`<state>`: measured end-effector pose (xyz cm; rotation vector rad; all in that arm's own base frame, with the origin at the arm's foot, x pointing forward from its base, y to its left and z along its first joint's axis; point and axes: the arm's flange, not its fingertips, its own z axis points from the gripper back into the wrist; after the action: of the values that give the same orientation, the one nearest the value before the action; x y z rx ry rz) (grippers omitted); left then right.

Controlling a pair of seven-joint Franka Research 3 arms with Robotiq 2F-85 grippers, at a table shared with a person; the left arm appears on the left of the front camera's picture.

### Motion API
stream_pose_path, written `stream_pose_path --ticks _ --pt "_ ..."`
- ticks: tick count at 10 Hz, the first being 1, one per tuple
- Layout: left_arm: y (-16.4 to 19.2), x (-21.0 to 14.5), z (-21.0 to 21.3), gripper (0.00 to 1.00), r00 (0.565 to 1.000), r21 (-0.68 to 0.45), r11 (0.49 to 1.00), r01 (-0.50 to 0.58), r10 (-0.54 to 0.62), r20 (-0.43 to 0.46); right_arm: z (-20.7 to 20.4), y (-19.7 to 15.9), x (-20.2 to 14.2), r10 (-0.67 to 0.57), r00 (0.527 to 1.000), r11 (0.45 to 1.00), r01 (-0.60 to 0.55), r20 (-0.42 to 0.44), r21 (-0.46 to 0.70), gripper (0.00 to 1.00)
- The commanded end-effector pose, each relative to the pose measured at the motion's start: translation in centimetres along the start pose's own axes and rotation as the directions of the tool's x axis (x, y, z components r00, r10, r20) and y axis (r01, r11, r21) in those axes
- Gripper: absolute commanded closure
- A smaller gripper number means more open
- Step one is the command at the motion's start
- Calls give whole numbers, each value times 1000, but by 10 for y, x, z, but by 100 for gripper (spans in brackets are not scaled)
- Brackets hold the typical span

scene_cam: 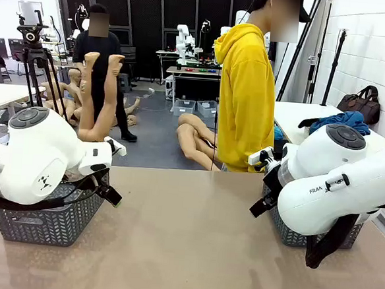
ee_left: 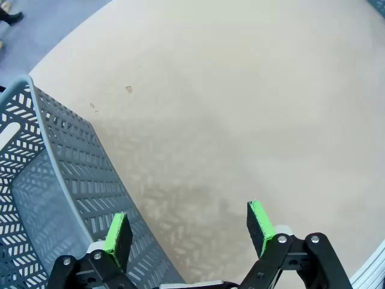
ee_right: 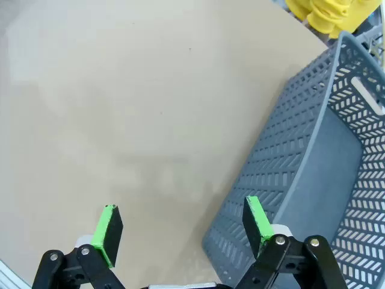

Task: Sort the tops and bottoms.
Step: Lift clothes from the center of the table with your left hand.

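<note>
Left gripper [ee_left: 187,221] and right gripper [ee_right: 182,224] both hang wide open, holding nothing, over the bare tan table [scene_cam: 186,237], likely awaiting clothes, while a blue garment [scene_cam: 339,120], maybe one of the tops, lies off it, beyond its far right corner.

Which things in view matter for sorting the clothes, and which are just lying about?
For the job: blue garment on the far white table; left basket; right basket; left gripper and right gripper, both open.
Lying about: brown handbag; camera tripod.
</note>
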<state>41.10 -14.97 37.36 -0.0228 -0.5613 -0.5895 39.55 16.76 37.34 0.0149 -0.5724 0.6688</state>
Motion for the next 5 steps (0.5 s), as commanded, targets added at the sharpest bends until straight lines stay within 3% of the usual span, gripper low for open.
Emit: stream_pose_path --ticks 1,5 --pt "0 -1 1 0 1000 1 1000 -1 1 1 0 0 0 0 1000 1000 0 0 0 0" --pt "0 -1 1 0 1000 1 1000 -1 1 1 0 0 0 0 1000 1000 0 0 0 0"
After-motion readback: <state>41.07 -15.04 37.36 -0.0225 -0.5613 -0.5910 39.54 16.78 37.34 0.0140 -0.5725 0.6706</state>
